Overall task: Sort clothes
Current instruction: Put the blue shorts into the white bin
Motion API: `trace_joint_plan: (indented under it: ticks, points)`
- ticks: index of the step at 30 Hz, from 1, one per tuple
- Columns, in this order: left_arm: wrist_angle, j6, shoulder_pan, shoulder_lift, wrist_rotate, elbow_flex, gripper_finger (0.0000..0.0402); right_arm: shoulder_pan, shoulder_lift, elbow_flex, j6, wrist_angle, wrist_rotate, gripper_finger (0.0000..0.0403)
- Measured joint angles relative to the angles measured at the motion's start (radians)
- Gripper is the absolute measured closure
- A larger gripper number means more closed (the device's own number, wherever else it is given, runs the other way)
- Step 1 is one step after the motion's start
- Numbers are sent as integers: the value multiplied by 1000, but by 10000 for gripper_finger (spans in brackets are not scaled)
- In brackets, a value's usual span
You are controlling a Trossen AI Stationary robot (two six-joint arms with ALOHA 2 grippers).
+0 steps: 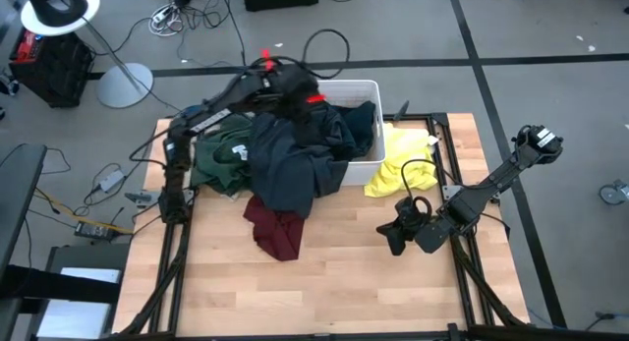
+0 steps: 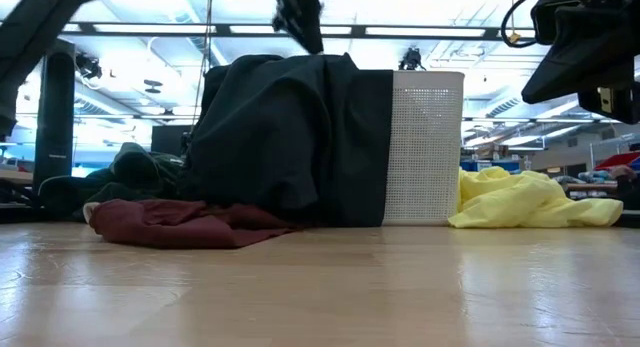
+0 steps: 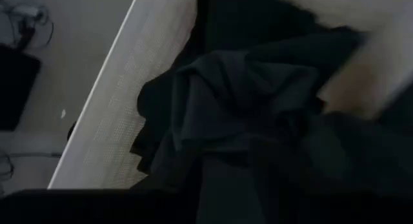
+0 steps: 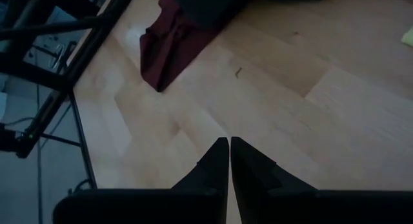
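- The left gripper [image 1: 295, 88] is positioned above the white tub [image 1: 371, 90], at the 12 o'clock side of the table [image 1: 334, 282]. Its fingers cannot be seen; they stand partly parted, but whether they grip anything cannot be told.
- The dark garment [image 1: 295, 154] hangs over the tub's 9 o'clock wall and trails onto the table. In the left wrist view, its folds [image 3: 258, 121] lie just below the camera.
- Risk: the draped garment appears heavier outside the tub than inside. It may slide fully out and cover the maroon piece [image 1: 275, 228], which lies touching its lower edge at about 7 o'clock of the tub.
- Risk: a lift by one fold may drag the tub sideways, or catch the green top [image 1: 221, 159] lying at 9 o'clock, since these fabrics overlap.
- The right gripper [image 4: 229, 153], fingers pressed together and holding nothing, waits over bare wood at the 4 o'clock part of the table.
- The yellow piece [image 1: 403, 164] lies at 3 o'clock of the tub, near the right arm. A sweep from that arm may push it off the table edge.
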Motion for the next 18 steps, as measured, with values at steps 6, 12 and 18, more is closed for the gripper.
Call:
trace_joint_plan:
  ticks: [6, 12, 18]
  points:
    - [-69, -53, -69, -89, -6, 0, 270, 0, 0, 0, -60, 0, -1, 386]
    - [-179, -134, -150, -141, -8, 0, 270, -1, 0, 0, -63, 4, -1, 386]
    - [-209, -198, -252, -167, -69, 0, 270, -1, 0, 0, -89, 4, -1, 387]
